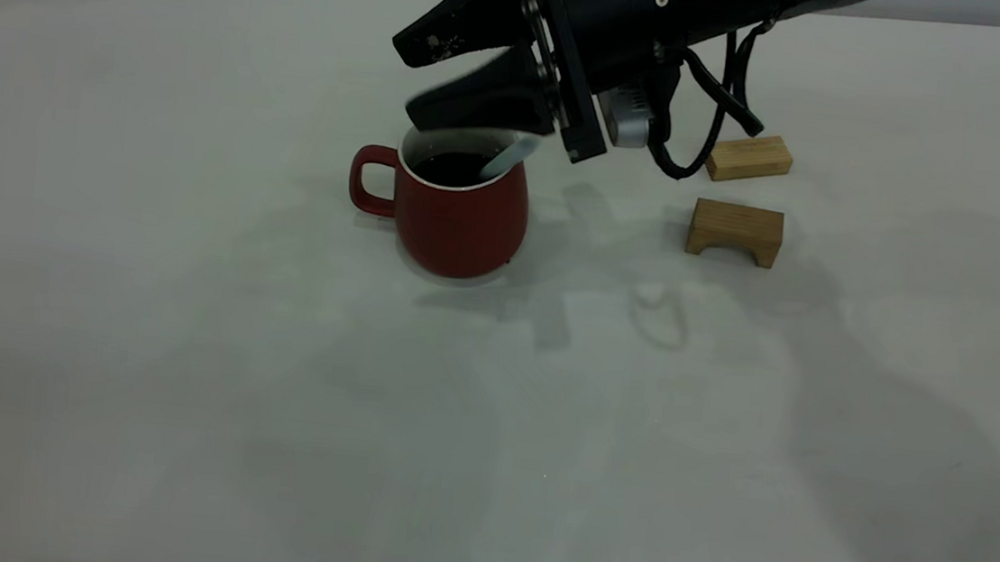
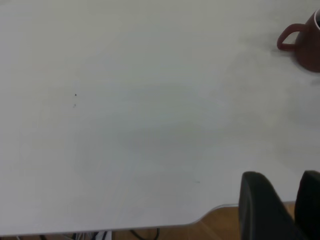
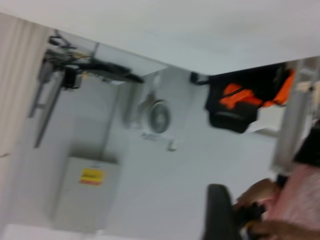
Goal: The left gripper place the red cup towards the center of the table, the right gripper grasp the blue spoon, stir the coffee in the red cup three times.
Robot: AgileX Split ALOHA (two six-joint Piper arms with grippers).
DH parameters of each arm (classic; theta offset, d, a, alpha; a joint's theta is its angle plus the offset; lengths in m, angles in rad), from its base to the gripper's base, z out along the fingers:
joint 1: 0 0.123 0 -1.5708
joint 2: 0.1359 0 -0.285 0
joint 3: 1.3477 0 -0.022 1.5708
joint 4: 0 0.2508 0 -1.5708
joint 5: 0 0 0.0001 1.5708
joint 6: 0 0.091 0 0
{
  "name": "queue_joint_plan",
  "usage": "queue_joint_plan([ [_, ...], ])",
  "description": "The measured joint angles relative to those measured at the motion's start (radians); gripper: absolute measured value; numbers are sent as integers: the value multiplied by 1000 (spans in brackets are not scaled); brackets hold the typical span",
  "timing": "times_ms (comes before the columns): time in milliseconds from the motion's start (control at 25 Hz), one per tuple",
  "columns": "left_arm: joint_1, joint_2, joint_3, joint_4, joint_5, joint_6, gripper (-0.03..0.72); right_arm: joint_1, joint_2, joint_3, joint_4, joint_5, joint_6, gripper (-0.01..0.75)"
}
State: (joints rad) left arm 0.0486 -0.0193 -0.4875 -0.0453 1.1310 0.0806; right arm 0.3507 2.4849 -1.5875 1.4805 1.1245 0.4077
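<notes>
The red cup (image 1: 460, 214) stands on the table (image 1: 187, 335) left of the middle, its handle toward the left, with dark coffee (image 1: 451, 168) inside. The blue spoon (image 1: 511, 155) leans in the cup against its rim, bowl down in the coffee. My right gripper (image 1: 404, 81) hovers just above and behind the cup, open and tilted, with nothing between its fingers (image 1: 443, 104). The right wrist view faces the room and shows one finger (image 3: 217, 212). My left gripper (image 2: 282, 175) is parked partly closed near the table's edge, far from the cup (image 2: 307, 42).
Two tan wooden blocks lie right of the cup, one flat (image 1: 749, 158) and one arch-shaped (image 1: 735, 231). A faint shadow shows on the table between them and the cup. A person's hand (image 3: 260, 195) and pink sleeve appear in the right wrist view.
</notes>
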Motion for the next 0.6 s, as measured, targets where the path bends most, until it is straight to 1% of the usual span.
queue_joint_plan([
  [80,0,0,0,0,0,0,243,0,-35,0,-60,0,0,629],
  [120,0,0,0,0,0,0,243,0,-64,1,-101,-5,0,653],
  [240,0,0,0,0,0,0,243,0,-189,1,-241,-14,0,666],
  [360,0,0,0,0,0,0,243,0,-349,1,-378,-8,0,627],
  [480,0,0,0,0,0,0,243,0,-504,1,-487,2,0,553],
  [600,0,0,0,0,0,0,243,0,-648,1,-527,14,0,471],
])
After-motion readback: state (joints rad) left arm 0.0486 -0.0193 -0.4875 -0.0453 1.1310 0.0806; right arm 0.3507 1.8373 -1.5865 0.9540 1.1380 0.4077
